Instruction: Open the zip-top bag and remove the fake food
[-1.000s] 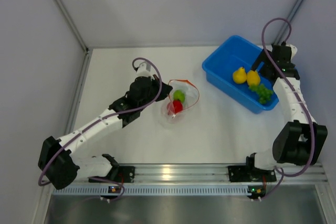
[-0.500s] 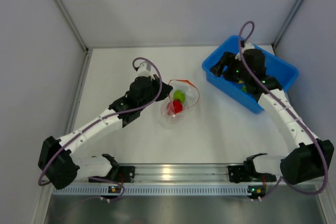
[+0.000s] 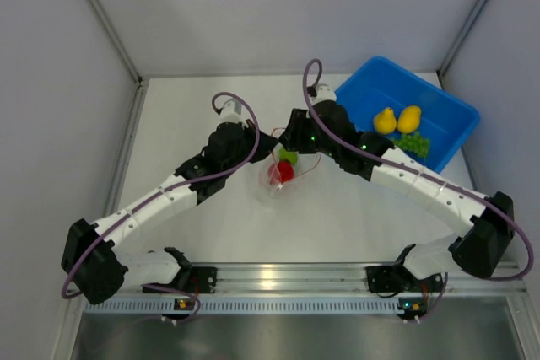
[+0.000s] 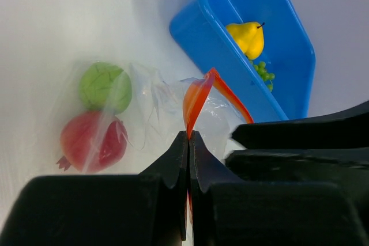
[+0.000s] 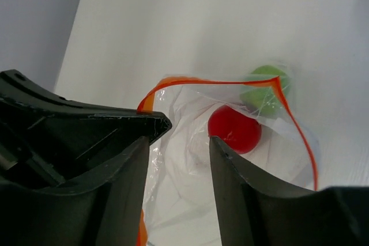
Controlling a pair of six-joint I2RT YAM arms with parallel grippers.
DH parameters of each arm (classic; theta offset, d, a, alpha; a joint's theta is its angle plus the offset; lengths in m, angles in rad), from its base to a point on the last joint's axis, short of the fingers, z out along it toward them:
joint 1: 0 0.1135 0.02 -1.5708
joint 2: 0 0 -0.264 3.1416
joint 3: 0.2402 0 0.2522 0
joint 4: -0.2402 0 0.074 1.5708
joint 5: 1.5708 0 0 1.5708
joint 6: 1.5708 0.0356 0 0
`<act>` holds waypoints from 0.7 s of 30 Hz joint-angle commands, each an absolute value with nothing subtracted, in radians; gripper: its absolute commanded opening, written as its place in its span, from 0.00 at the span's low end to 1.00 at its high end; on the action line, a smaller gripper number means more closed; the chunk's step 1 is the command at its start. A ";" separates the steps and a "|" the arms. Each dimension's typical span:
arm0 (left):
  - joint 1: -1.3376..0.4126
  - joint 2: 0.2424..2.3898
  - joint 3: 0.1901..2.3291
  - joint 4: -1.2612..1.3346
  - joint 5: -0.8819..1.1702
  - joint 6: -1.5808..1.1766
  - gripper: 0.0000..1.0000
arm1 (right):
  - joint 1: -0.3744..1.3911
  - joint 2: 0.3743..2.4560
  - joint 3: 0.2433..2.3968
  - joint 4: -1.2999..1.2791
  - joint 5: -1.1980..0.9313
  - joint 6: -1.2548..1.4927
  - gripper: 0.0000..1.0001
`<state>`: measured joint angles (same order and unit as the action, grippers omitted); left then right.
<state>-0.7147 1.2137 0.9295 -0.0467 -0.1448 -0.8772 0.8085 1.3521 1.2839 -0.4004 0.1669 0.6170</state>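
Note:
The zip-top bag (image 3: pixel 283 176) lies mid-table, its orange-red zip strip (image 4: pixel 199 93) lifted and its mouth held open. My left gripper (image 4: pixel 189 136) is shut on that strip and appears in the top view (image 3: pixel 267 142) at the bag's left edge. Inside the bag are two pieces of fake food, a red fruit (image 5: pixel 233 129) and a green round fruit (image 5: pixel 264 87). My right gripper (image 5: pixel 179 142) hovers over the bag's mouth, jaws partly apart with nothing between them, close beside the left gripper (image 3: pixel 289 136).
A blue bin (image 3: pixel 439 107) stands at the back right, holding two yellow pears (image 3: pixel 386 120) (image 3: pixel 410 117) and green grapes (image 3: pixel 414 142). Grey walls close in the table on the left, back and right. The arm bases sit on a rail at the near edge.
My right arm has swung left from the blue bin to the bag, and its jaws have narrowed. The left gripper and the bag have stayed put.

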 commanded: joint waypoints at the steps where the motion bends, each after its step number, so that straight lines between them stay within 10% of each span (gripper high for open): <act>1: -0.712 1.210 0.956 -0.011 -0.137 -0.905 0.00 | 0.867 1.439 1.307 -0.367 0.281 0.692 0.45; 15: -0.712 1.209 0.928 0.031 -0.155 -0.927 0.00 | 0.913 1.624 1.218 -0.278 0.393 0.785 0.42; 21: -0.712 1.203 0.925 0.031 -0.163 -0.919 0.00 | 0.913 1.706 1.220 -0.255 0.383 0.814 0.55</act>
<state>-0.7029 1.2175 0.9264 -0.0387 -0.1829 -0.9142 0.9005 1.6653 1.2095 -0.3305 0.3676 0.7902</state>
